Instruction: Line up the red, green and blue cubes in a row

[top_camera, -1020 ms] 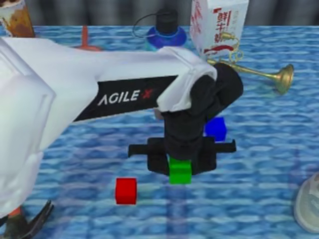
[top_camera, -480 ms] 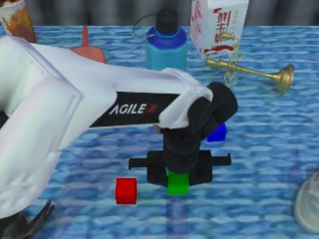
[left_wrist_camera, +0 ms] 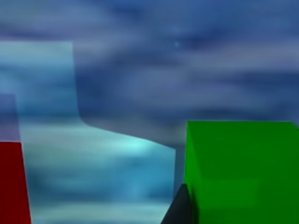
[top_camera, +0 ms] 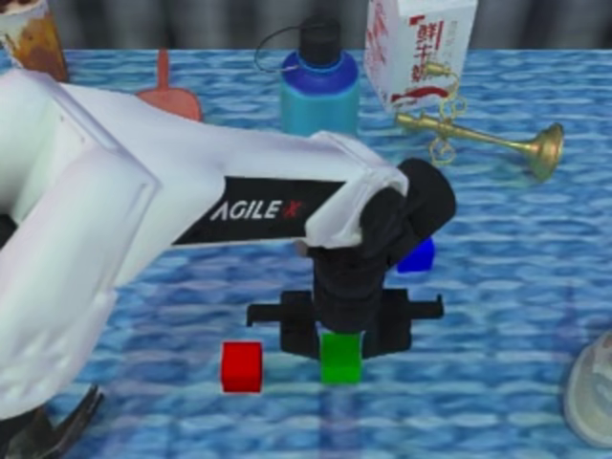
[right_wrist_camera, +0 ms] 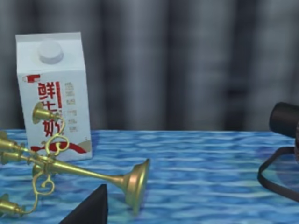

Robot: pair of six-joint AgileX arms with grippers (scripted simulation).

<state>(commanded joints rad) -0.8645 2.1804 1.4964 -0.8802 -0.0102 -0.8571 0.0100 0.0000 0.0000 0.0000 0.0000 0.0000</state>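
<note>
The green cube [top_camera: 341, 363] sits between the fingers of my left gripper [top_camera: 341, 346], which is shut on it, low over the blue cloth. In the left wrist view a dark fingertip [left_wrist_camera: 180, 207] presses the green cube [left_wrist_camera: 240, 172] on its side. To its left, a small gap away, the red cube [top_camera: 241, 366] rests on the table and shows in the wrist view as the red cube [left_wrist_camera: 11, 182]. The blue cube [top_camera: 418, 256] lies behind and to the right, half hidden by the left wrist. My right arm [top_camera: 590, 392] is parked at the right edge, its gripper open, one fingertip [right_wrist_camera: 93, 207] showing.
Along the back stand a teal-and-blue bottle [top_camera: 319, 91], a milk carton [top_camera: 418, 53] and a brass horn [top_camera: 488, 139]. A salmon scoop [top_camera: 167, 96] and a cup [top_camera: 29, 38] are at the back left. A dark tool [top_camera: 57, 426] lies at the front left corner.
My left gripper has come down and a little towards the front with the green cube, level with the red cube. The lowered arm uncovered the bottle and scoop.
</note>
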